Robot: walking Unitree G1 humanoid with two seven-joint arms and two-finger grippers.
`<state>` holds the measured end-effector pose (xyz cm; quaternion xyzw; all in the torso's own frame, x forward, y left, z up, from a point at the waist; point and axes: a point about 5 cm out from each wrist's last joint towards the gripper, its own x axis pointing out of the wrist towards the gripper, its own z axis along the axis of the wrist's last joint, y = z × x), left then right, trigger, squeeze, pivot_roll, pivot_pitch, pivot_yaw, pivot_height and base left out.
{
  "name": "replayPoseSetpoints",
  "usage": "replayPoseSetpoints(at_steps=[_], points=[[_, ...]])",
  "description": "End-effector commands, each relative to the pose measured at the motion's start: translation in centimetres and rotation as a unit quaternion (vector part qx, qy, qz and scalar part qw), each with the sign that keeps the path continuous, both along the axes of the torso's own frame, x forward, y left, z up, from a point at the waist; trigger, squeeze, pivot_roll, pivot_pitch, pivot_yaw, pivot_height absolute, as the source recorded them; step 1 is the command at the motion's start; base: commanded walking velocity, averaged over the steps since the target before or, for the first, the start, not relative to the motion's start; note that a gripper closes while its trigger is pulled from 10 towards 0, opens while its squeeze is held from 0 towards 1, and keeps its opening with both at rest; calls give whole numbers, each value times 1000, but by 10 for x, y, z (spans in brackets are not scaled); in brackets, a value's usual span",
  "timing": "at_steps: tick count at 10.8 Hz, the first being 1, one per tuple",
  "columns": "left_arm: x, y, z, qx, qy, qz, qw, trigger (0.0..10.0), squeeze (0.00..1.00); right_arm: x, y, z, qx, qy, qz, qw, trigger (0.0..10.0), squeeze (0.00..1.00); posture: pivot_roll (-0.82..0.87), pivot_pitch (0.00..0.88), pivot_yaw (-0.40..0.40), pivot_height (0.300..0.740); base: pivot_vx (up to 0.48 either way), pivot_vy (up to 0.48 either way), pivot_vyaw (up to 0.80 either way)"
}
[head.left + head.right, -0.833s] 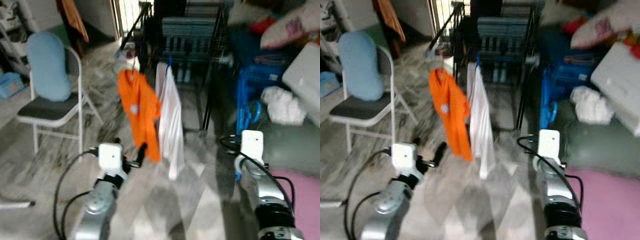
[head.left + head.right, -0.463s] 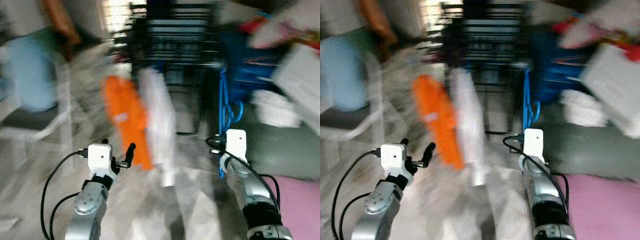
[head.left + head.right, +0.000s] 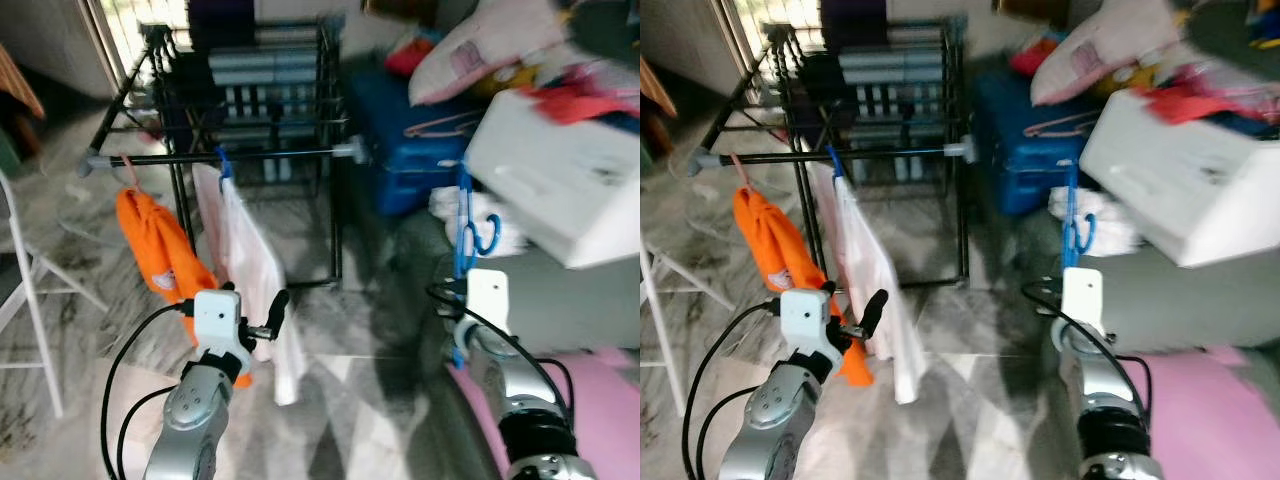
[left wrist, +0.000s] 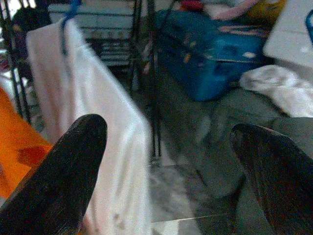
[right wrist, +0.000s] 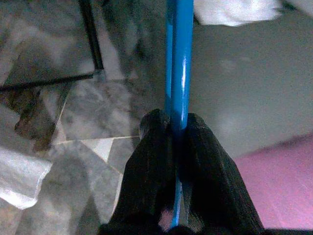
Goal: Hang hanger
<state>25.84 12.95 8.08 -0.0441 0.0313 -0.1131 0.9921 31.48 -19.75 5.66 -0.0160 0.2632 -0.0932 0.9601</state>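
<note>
Home laundry corner, drying rack (image 3: 240,110), hung clothes (image 3: 250,250)

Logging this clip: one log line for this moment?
right hand: shut on blue hanger | left hand: open, empty | rail: orange, white garments

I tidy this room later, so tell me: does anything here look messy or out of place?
Yes. A white cloth lies crumpled beside the blue bin, and pillows and clothes are heaped untidily above the white box. The orange garment hangs bunched on the rail.
</note>
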Motion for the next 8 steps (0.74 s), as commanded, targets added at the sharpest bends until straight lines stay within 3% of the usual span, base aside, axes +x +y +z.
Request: replayPoseSetpoints(at_steps=[1, 3, 8], points=[[0, 6, 0, 7, 1, 6, 1000, 10000, 0, 4, 12, 3, 9, -4, 22, 1000, 10000, 0, -20, 0, 14, 740, 281, 390, 0], [-1, 7, -2, 15, 7, 7, 1000, 10000, 0, 2, 18, -1, 18, 12, 46, 999, 10000, 0, -18, 0, 10, 740, 279, 392, 0], [-1, 6, 0, 12, 0, 1, 1000, 10000, 0, -8, 29, -16, 27, 61, 88, 994, 10000, 0, -14, 0, 14, 740, 0, 0, 0]])
